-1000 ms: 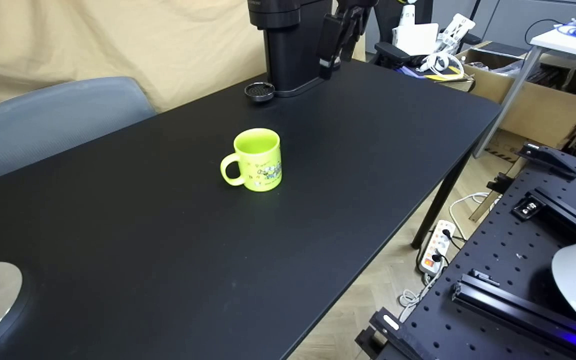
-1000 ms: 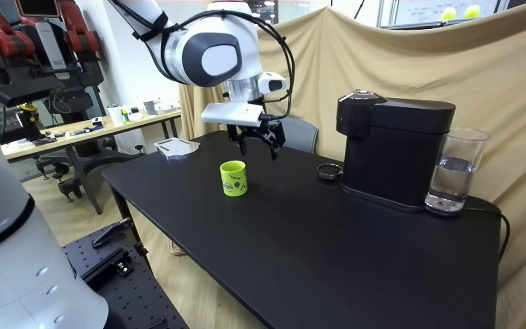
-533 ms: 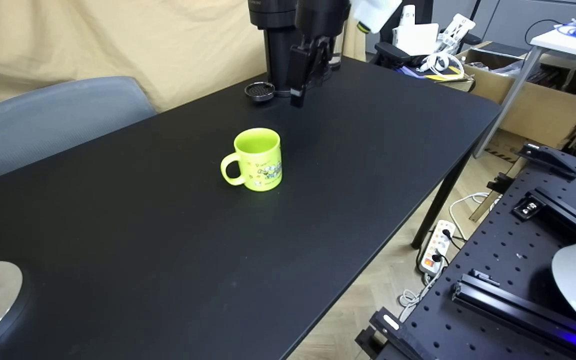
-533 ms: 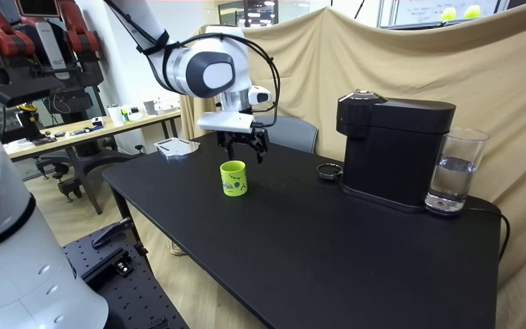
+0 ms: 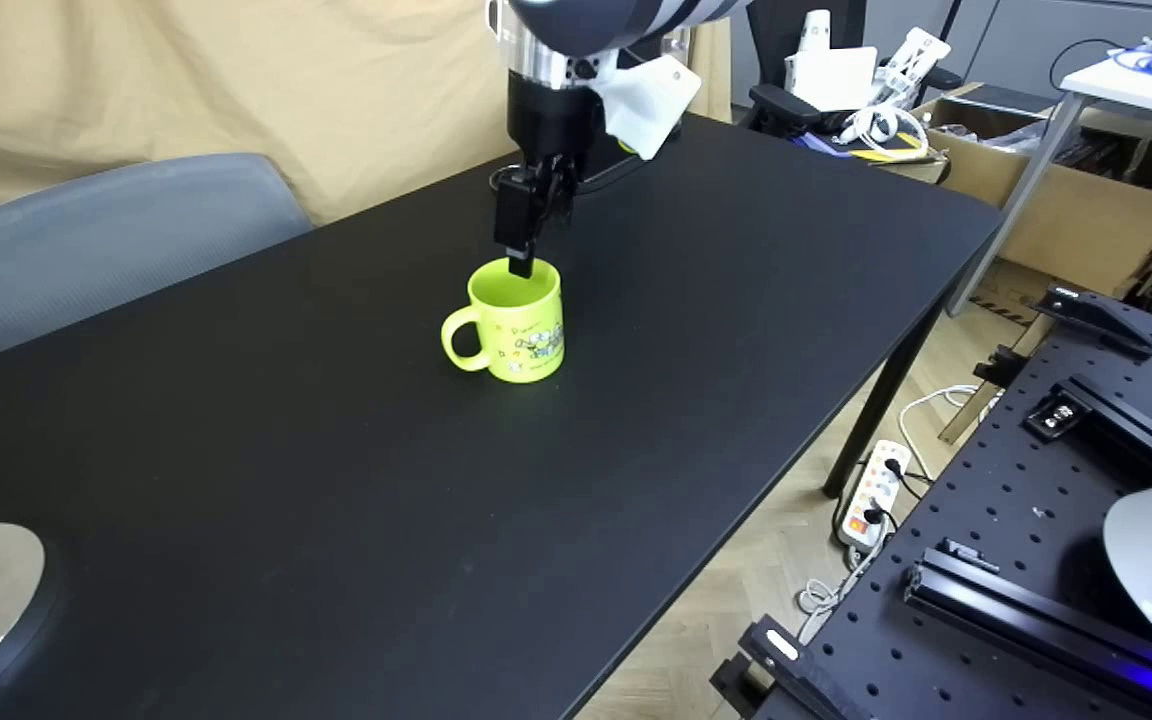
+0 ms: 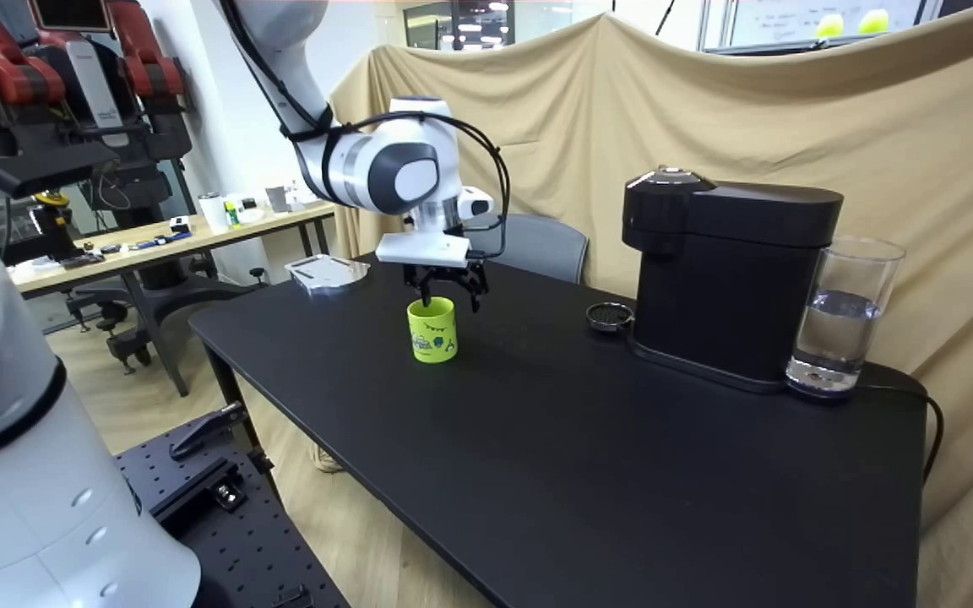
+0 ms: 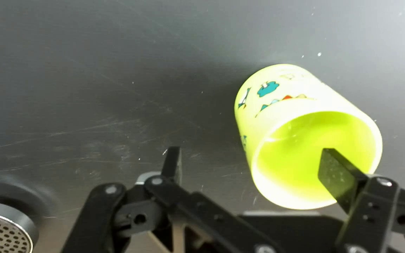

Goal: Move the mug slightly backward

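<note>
My fingers [image 7: 336,175] stand wide and empty, one at the mouth of the upright mug [image 5: 519,330] on the desk [image 6: 622,464], so the reach seems nearly done, grasp and backward shift remaining.

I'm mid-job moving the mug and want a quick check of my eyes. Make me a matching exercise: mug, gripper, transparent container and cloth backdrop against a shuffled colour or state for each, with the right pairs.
Column 1
1. mug
2. gripper
3. transparent container
4. cloth backdrop

Column 2
A. partly filled
B. tan, hanging in folds
C. bright yellow-green
D. open, jaws apart

Right pairs: 1-C, 2-D, 3-A, 4-B
</note>
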Controlling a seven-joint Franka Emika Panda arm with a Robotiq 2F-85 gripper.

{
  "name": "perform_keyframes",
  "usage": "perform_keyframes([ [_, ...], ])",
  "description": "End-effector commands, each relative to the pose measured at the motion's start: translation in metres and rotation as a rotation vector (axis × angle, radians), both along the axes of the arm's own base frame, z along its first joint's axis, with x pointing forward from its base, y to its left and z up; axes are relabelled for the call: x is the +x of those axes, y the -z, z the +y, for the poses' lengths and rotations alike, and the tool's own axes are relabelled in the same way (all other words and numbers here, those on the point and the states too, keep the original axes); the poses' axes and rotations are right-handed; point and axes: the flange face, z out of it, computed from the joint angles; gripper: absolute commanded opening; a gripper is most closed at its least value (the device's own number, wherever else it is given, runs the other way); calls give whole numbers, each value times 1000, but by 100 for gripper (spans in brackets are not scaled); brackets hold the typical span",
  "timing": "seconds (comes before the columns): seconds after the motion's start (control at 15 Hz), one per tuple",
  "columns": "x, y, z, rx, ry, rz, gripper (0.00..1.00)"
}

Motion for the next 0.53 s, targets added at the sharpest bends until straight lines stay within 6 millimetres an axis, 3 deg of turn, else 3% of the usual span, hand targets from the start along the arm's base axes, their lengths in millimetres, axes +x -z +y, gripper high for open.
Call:
perform_keyframes([
  [0.0, 22, 16, 6, 2, 47, -59, 100],
  [0.13, 28, 28, 5, -16, 49, -46, 100],
  [0.2, 29, 33, 5, -21, 45, -28, 75],
  [0.27, 30, 36, 6, -23, 37, -22, 74],
  [0.47, 31, 41, 9, -15, 18, -7, 53],
])
